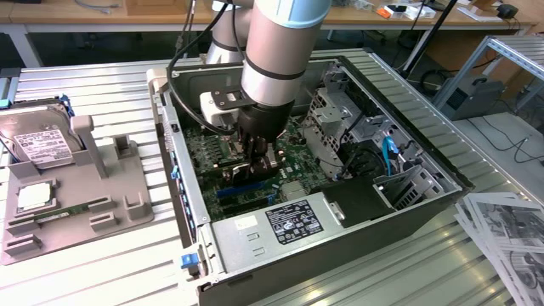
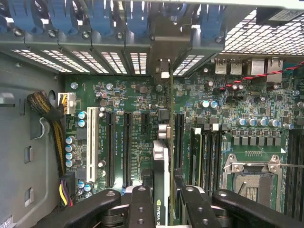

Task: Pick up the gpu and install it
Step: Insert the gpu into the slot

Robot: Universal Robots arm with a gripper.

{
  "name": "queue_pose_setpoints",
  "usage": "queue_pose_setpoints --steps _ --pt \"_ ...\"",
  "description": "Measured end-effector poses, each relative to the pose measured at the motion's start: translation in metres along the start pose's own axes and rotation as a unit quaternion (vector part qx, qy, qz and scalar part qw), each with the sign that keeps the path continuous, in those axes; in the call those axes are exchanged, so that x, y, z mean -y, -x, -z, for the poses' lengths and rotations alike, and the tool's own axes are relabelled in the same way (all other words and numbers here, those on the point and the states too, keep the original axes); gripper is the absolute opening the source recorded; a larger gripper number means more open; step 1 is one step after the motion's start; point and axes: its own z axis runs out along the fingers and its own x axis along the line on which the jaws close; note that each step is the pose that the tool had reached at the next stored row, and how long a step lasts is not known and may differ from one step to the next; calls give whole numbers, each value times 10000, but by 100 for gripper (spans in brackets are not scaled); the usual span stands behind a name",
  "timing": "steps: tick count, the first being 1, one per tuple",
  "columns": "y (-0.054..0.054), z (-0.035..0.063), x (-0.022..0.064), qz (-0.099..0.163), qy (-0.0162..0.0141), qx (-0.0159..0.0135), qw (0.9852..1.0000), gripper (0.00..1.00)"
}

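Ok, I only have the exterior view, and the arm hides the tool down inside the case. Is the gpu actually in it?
Observer: Yes. In the wrist view the tool is shut on the gpu, seen edge-on, with a finger on each face.
Operator: Where does it sit over the board?
Observer: It runs parallel to the expansion slots, with a long black slot on one side and another black slot on the other. I cannot tell whether it is seated.
Operator: And what is past its far end?
Observer: The vented rear wall of the case, with a row of blue latches along it.
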Motion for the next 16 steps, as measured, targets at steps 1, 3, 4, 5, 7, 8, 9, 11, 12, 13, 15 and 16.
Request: queue_pose_setpoints --steps 1,3,4,5,7,8,9,11,12,13,15,16 --pt "0 0 3 0 0 0 10000 27" --pt "0 0 16 0 0 0 10000 27" --pt "-1 1 37 0 0 0 10000 27" --pt "-2 1 41 0 0 0 10000 27" --pt "-2 1 58 0 0 0 10000 27" --pt "-2 1 67 0 0 0 10000 27" --pt "-2 2 67 0 0 0 10000 27" --pt "-2 2 67 0 0 0 10000 27" --pt "-1 1 63 0 0 0 10000 27" --pt "-1 1 57 0 0 0 10000 27" --pt "-1 0 44 0 0 0 10000 27" --pt "-1 -1 40 0 0 0 10000 27"
